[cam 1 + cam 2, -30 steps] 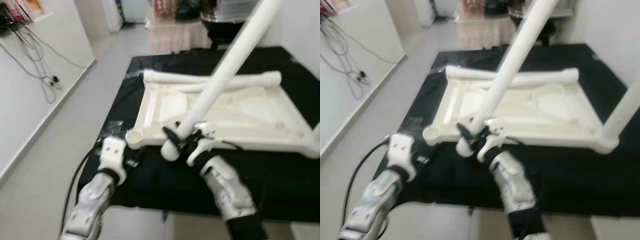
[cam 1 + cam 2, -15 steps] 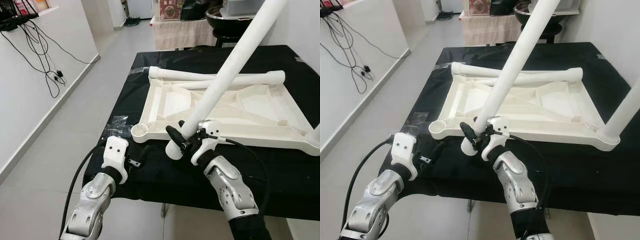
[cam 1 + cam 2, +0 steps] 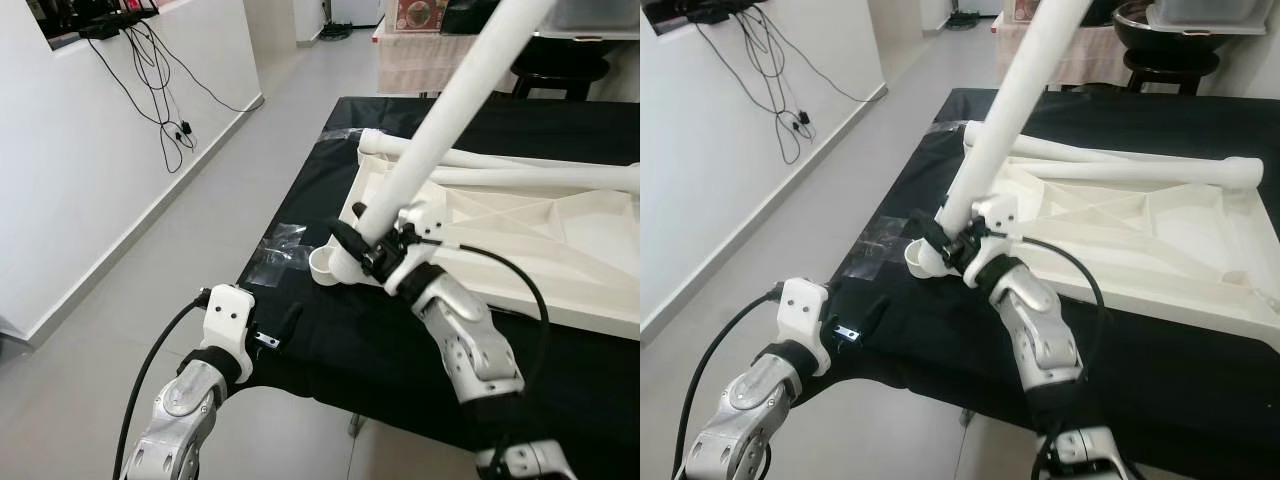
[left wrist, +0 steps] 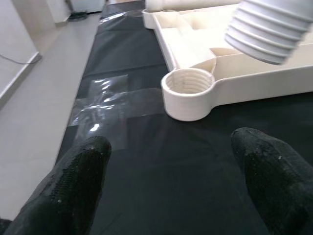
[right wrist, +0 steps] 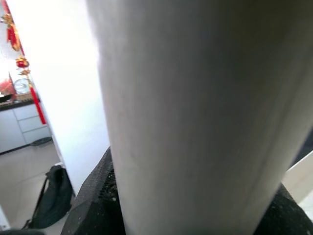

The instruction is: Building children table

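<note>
Right gripper clamped on a white table leg, its ribbed end at the tabletop's corner socket.

The upturned white tabletop lies on the black cloth at right of frame, more legs along its far edge. The left gripper sits at lower centre, fingers spread apart, holding nothing, just short of the socket. Clear tape shines on the cloth beside it.

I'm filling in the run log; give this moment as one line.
right gripper: shut on table leg, threaded end just above corner socket | left gripper: open, idle on black cloth | tabletop: upside down
</note>
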`<state>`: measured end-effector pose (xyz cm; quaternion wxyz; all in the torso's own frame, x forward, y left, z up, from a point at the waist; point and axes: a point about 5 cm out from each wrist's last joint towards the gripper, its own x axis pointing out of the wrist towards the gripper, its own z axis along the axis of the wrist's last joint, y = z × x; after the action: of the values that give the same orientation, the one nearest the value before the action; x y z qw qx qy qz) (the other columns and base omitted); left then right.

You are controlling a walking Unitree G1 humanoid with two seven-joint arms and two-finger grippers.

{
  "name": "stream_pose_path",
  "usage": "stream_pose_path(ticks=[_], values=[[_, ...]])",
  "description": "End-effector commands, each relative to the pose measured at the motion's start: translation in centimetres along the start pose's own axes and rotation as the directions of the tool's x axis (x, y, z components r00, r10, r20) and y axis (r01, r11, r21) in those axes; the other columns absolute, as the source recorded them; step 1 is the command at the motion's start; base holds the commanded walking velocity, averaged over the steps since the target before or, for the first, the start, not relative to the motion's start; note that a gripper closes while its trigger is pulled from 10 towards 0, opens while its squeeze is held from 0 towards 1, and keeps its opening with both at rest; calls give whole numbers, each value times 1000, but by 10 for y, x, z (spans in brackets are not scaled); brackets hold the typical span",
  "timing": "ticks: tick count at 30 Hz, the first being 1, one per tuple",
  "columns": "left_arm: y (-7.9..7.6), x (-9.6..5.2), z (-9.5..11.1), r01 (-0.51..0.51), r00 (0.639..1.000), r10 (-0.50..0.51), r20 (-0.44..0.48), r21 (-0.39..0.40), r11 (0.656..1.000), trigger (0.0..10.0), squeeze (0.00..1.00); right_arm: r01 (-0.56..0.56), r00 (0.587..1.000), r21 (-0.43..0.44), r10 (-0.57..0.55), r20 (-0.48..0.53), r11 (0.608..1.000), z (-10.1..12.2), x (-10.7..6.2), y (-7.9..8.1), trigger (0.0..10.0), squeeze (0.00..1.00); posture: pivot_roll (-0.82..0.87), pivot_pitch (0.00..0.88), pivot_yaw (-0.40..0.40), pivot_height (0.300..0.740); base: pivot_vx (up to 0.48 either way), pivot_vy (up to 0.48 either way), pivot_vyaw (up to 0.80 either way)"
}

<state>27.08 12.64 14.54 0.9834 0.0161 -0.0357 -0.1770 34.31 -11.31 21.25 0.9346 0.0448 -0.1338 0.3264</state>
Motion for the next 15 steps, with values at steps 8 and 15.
stream_pose_path(ticks=[8, 15], values=[[0, -6, -2, 12, 1000, -12, -25, -13, 1000, 10000, 0, 37, 999, -27, -37, 15, 999, 3, 13, 3, 10000, 0, -6, 156, 49, 740, 0, 0, 0], [0, -5, -1, 31, 999, -32, -24, -26, 999, 10000, 0, 96, 995, -13, -96, 20, 995, -2, 3, -4, 10000, 0, -14, 153, 56, 740, 252, 0, 114]])
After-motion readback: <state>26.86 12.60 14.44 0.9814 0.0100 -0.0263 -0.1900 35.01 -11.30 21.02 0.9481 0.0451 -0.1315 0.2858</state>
